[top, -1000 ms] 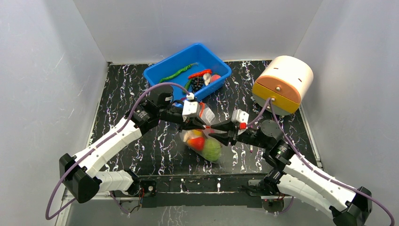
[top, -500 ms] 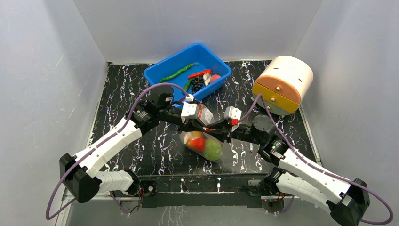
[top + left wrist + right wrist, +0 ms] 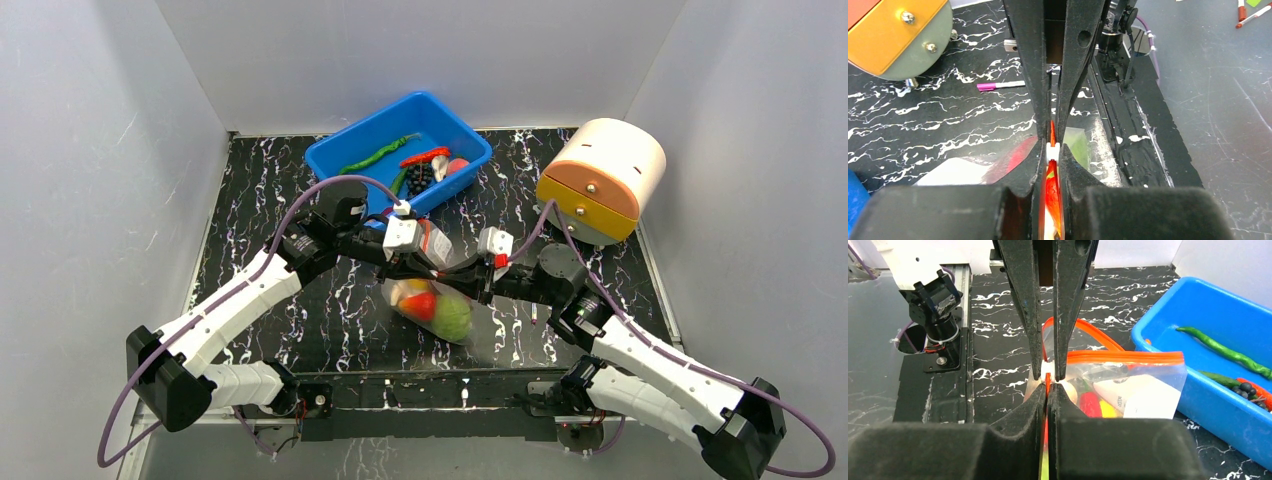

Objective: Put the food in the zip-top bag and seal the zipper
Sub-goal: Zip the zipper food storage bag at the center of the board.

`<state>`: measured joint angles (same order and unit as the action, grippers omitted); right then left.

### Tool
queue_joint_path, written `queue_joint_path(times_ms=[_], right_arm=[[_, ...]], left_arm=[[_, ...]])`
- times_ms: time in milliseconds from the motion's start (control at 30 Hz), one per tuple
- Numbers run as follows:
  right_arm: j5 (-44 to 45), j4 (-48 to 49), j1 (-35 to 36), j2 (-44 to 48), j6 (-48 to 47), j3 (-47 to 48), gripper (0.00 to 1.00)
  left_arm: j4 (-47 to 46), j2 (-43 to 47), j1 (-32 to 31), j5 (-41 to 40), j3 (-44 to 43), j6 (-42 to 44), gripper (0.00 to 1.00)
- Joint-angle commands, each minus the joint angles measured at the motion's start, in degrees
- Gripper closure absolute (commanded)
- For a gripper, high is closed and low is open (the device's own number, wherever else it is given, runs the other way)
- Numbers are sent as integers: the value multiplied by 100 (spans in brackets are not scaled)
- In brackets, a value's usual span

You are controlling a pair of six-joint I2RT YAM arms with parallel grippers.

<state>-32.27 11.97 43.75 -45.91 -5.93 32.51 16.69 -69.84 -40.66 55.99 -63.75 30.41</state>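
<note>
The clear zip-top bag point(image 3: 470, 325) hangs between my two grippers above the table. Inside it are food pieces: a green melon point(image 3: 452, 318), a red piece point(image 3: 420, 305) and a yellow piece point(image 3: 1106, 409). My left gripper point(image 3: 418, 263) is shut on the white slider point(image 3: 1053, 151) of the red-orange zipper point(image 3: 1128, 356). My right gripper point(image 3: 463, 282) is shut on the zipper strip right beside it, tip to tip with the left in the right wrist view point(image 3: 1048, 386). The strip loops open behind the left fingers point(image 3: 1025, 300).
A blue tub point(image 3: 345, 150) at the back holds a long green chili point(image 3: 375, 155), a red chili and dark berries. A round cream and orange box point(image 3: 603, 178) stands at the back right. A pink-capped pen point(image 3: 1000, 85) lies on the marbled table.
My right gripper has closed on the zipper strip beside the left gripper. The bag has hardly shifted. The left arm has hardly moved.
</note>
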Motion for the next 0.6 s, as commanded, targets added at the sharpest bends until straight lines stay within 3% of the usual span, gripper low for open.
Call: queue_joint_path(times_ms=[0,367,567], right_arm=[[-199,596,4,56,65,212,100],[179,644,8,680,35,131,100],[1076,148,10,849,20,298,100]], left_arm=[[56,59,15,212,-169,105,100],[117,182,15,-260,-580,-372,100],[200,215,16,-339,-650,-223,100]])
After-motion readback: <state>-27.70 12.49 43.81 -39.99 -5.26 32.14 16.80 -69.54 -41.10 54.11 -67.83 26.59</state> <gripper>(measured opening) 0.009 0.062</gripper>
